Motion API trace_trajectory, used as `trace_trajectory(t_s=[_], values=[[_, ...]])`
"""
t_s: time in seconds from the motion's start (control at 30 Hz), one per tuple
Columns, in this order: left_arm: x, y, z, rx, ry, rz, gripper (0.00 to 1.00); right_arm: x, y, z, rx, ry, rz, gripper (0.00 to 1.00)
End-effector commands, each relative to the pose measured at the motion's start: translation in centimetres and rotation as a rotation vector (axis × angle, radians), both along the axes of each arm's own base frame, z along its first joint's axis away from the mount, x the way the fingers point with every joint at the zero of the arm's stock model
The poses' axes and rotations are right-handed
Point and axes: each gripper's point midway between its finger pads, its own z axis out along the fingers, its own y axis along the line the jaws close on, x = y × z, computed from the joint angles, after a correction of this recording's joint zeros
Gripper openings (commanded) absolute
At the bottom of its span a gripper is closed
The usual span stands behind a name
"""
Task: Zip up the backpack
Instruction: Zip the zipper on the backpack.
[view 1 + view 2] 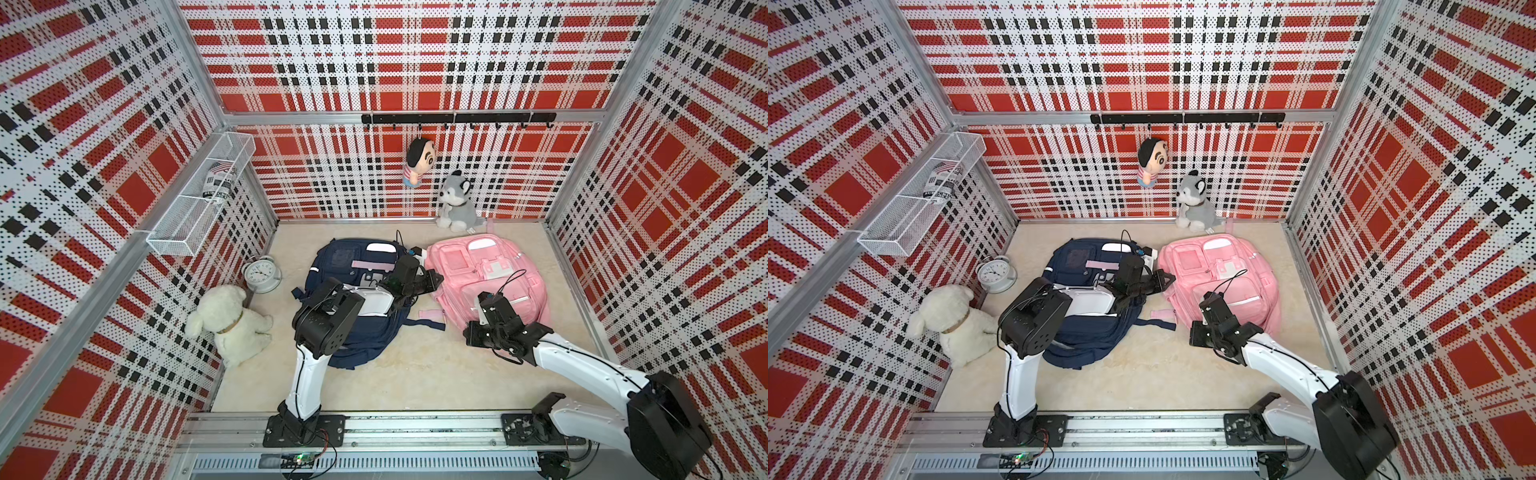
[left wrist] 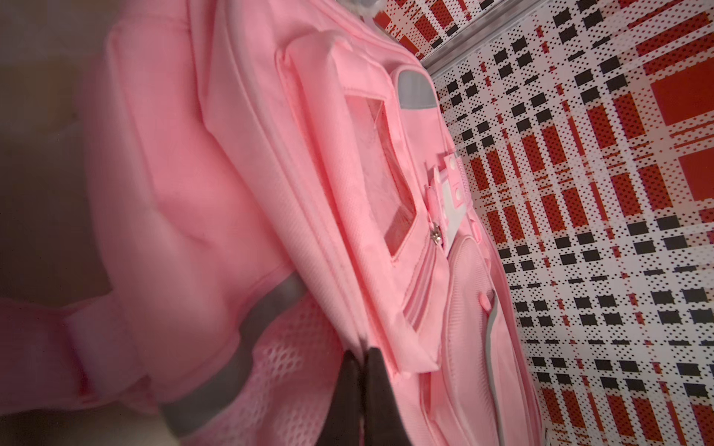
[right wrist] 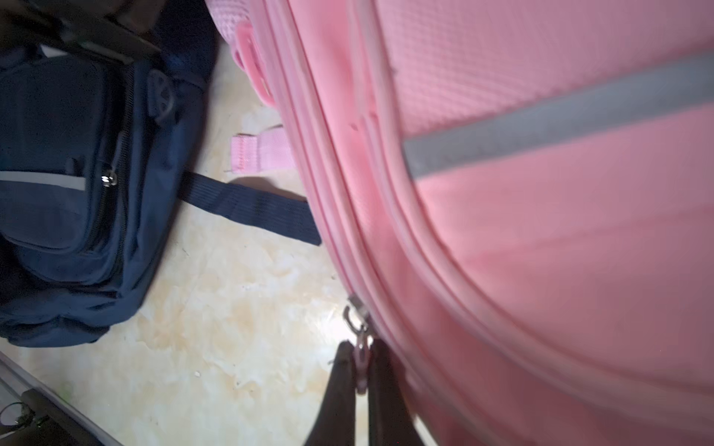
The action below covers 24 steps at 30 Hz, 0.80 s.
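Observation:
The pink backpack (image 1: 494, 266) (image 1: 1225, 266) lies flat at the right of the floor. My left gripper (image 1: 438, 277) (image 1: 1170, 279) reaches over the navy backpack (image 1: 357, 336) to the pink one's left side. In the left wrist view it (image 2: 359, 353) is shut on a fold of pink fabric at the seam. My right gripper (image 1: 468, 330) (image 3: 361, 347) sits at the bag's near left corner, shut on the pink zipper pull (image 3: 362, 365). The metal slider (image 3: 354, 312) rides the zipper track just beyond the fingertips.
A white plush dog (image 1: 232, 324) and an alarm clock (image 1: 262, 272) stand by the left wall. A husky plush (image 1: 457, 199) sits at the back wall under a hanging doll (image 1: 417, 162). Loose pink (image 3: 257, 152) and navy (image 3: 251, 208) straps lie between the bags.

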Motion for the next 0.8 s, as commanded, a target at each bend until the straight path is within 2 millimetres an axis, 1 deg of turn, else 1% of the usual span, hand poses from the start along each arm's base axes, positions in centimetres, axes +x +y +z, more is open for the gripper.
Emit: trace_trajectory(t_s=[0.0, 0.1, 0.2, 0.33, 0.4, 0.43, 0.47, 0.6, 0.7, 0.77], values=[[4.2, 2.6, 0.5, 0.062, -0.080, 0.109, 0.00, -3.2, -3.3, -1.7, -0.126, 0.103, -0.017, 0.00], [5.5, 3.0, 0.4, 0.081, -0.082, 0.127, 0.00, -3.3, -4.0, -1.2, -0.130, 0.080, -0.044, 0.00], [6.3, 3.2, 0.5, 0.090, -0.084, 0.138, 0.00, -2.7, -3.9, -0.6, -0.105, 0.047, -0.063, 0.00], [6.2, 3.1, 0.6, 0.096, -0.084, 0.142, 0.00, -1.7, -2.7, -0.8, -0.050, 0.030, -0.062, 0.00], [5.6, 2.9, 0.5, 0.101, -0.079, 0.135, 0.09, -1.3, -2.3, -1.1, -0.037, 0.025, -0.061, 0.00], [5.1, 2.8, 0.4, 0.103, -0.076, 0.127, 0.16, -1.0, -2.1, -1.0, -0.028, 0.015, -0.062, 0.00], [4.7, 2.7, 0.4, 0.105, -0.074, 0.121, 0.25, -0.7, -1.9, -0.9, -0.018, 0.002, -0.066, 0.00], [2.0, 1.6, 1.5, 0.120, -0.093, 0.071, 0.43, 0.5, -1.2, 0.6, 0.051, -0.085, -0.082, 0.00], [0.0, 0.7, 2.4, 0.165, -0.111, 0.032, 0.51, 0.9, -1.0, 1.3, 0.082, -0.128, -0.086, 0.00], [-1.1, 0.2, 2.6, 0.178, -0.090, 0.021, 0.52, 1.0, -1.1, 1.4, 0.083, -0.140, -0.089, 0.00]])
